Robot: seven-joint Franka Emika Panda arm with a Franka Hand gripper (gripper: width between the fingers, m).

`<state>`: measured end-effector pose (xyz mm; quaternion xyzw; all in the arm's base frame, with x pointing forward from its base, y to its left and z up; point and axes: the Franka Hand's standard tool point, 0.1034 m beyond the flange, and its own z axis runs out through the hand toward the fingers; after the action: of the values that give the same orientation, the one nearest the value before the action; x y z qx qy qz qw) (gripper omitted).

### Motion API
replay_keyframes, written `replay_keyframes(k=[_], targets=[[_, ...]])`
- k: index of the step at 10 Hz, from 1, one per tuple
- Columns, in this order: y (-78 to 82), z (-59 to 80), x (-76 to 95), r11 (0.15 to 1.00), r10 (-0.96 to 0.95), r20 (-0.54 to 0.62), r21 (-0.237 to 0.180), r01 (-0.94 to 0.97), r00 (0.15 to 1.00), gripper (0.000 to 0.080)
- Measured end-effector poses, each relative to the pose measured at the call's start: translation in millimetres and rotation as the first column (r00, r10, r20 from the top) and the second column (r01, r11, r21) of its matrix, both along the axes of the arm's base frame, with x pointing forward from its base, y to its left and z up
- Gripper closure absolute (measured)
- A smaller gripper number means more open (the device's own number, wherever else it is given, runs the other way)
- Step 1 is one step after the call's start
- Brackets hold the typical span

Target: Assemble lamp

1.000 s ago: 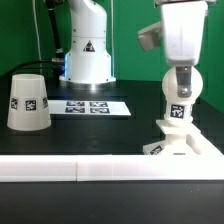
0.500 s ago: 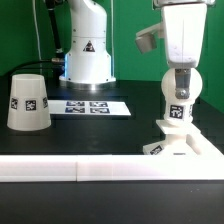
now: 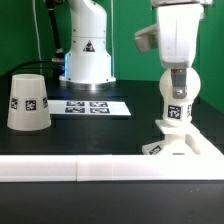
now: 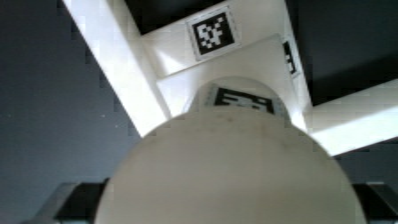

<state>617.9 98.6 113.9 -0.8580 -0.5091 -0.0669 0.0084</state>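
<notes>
1. Gripper (image 3: 178, 90): the jaws are closed round the bulb (image 3: 177, 112) at its rounded upper part. In the wrist view the bulb (image 4: 222, 165) fills the gap between the fingers (image 4: 71, 200).
2. Bulb: it is held upright over the base (image 3: 190, 146), its tagged stem at the base's raised socket. Whether it is fully seated cannot be told.
3. Base: it lies flat on the table at the exterior view's right, just behind the border bar (image 3: 70, 170).
4. Shade (image 3: 29, 102): it stands on its wide end at the exterior view's left, well apart from the base, with the marker board (image 3: 92, 106) between them.
5. Handling, judged: the bulb looks light, rigid and smooth, so its curved sides may slip. Grip across the widest part and keep it vertical.
6. Handling, judged: the shade looks hollow, light and tapered. Take it near the narrow top.
</notes>
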Motion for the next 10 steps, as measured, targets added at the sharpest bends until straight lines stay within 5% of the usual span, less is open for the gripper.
replay_keyframes(k=[6, 10], targets=[[0.6, 0.8, 4.1, 0.874, -0.481, -0.026, 0.06, 0.481, 0.876, 0.0222], [-5.6, 2.0, 7.0, 0.671, -0.734, -0.065, 0.082, 0.737, 0.676, 0.022]])
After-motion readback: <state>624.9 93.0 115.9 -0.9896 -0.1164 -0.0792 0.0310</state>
